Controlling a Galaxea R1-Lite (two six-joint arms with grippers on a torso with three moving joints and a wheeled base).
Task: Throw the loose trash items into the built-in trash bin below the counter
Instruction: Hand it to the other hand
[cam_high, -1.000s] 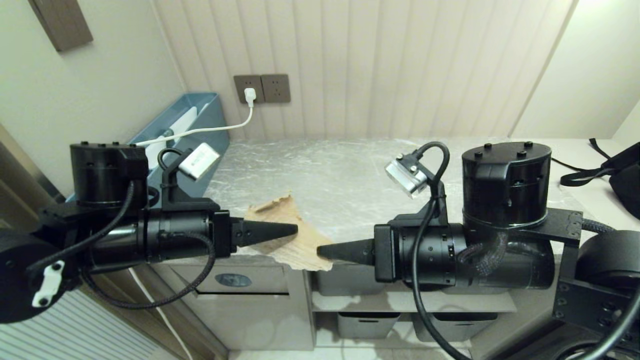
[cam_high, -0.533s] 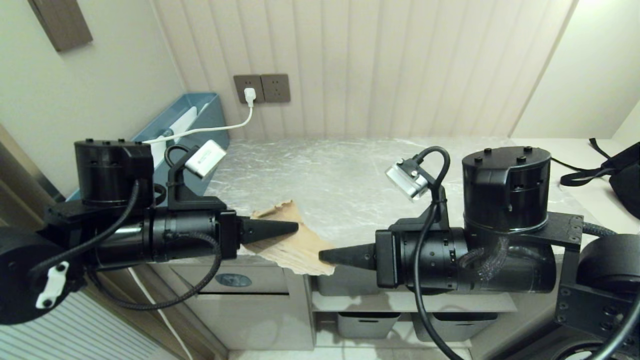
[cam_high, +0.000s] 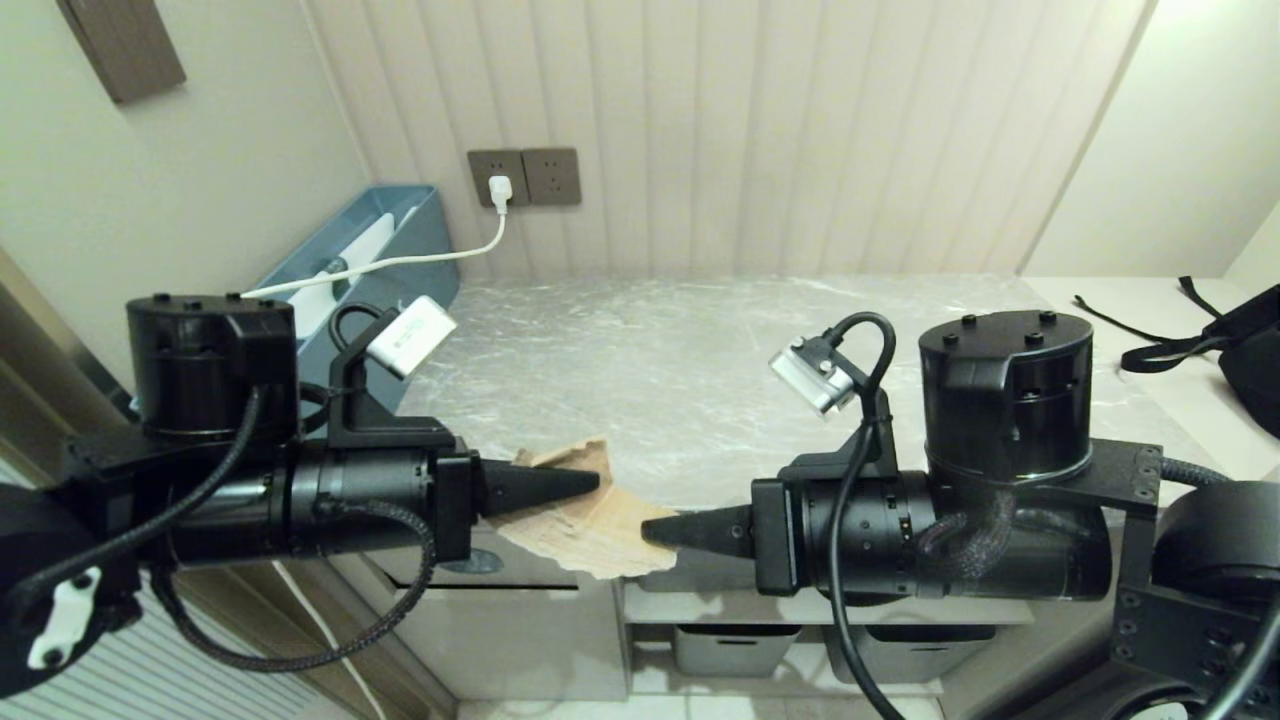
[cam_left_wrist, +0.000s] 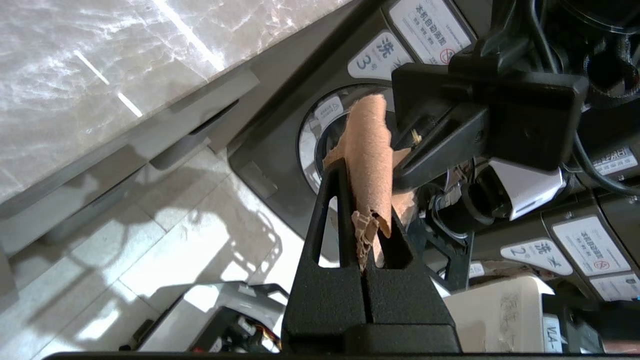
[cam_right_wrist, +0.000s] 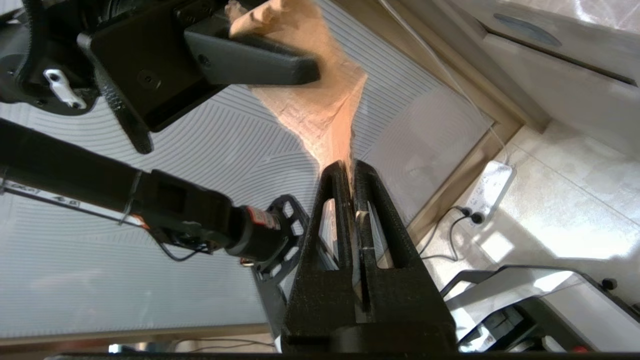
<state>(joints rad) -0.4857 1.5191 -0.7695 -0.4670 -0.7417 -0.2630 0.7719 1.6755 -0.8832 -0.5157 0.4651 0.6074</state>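
Head view shows the torn cardboard scrap stretched between the two arms, hanging in the air just off the front edge of the table and above the cabinet front of the built-in trash bin. A second ago the left pincer stood wide apart beside the scrap; it has now come together on it, and the left wrist view confirms the brown card pinched between its fingers. The right pincer, which was clamped tight on the opposite corner, has begun to ease; the right wrist view shows its jaws close together with the scrap's tip at their ends, and I cannot tell whether they still grip it. The scrap has also sunk a little toward the cabinet, and the bin's flap with its blue oval sticker still appears closed.

This looks like a handover: the left arm is taking the scrap, since it is the one nearer the flap. The scrap is not yet in the bin. No other loose trash is visible on the table.
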